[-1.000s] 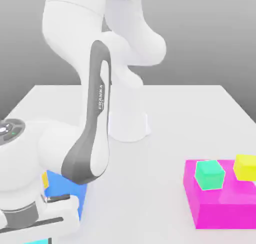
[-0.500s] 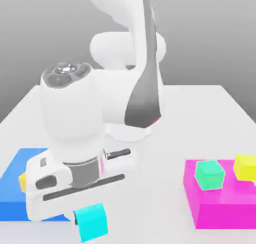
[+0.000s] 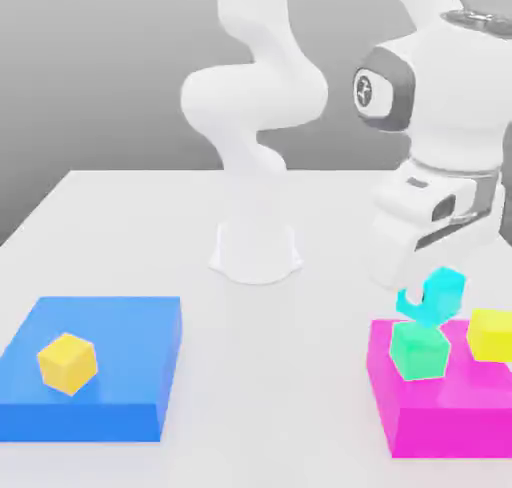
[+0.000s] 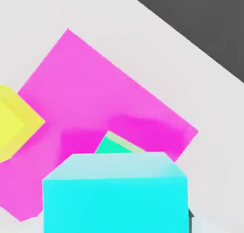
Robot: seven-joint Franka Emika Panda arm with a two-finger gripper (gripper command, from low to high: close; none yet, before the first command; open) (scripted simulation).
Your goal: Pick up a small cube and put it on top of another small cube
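The small cyan cube (image 3: pixel 446 287) hangs in the air with my gripper (image 3: pixel 428 298) shut on it, at the exterior view's right. Just under it, the mint-green cube (image 3: pixel 418 350) rests on a magenta block (image 3: pixel 440 416); a thin gap still separates the two cubes. The hand view has the cyan cube (image 4: pixel 114 194) close up, covering most of the mint cube (image 4: pixel 118 145), of which a sliver pokes out over the magenta block (image 4: pixel 105 93).
A yellow cube (image 3: pixel 492 333) sits on the magenta block beside the mint one, also seen as the yellow cube (image 4: pixel 12 124). At the exterior view's left, a blue block (image 3: pixel 110 376) carries another yellow cube (image 3: pixel 67 362). The robot base (image 3: pixel 256 251) stands mid-table.
The arm has swung from the blue block at the exterior view's left across to the right, carrying the cyan cube up and over the mint cube.
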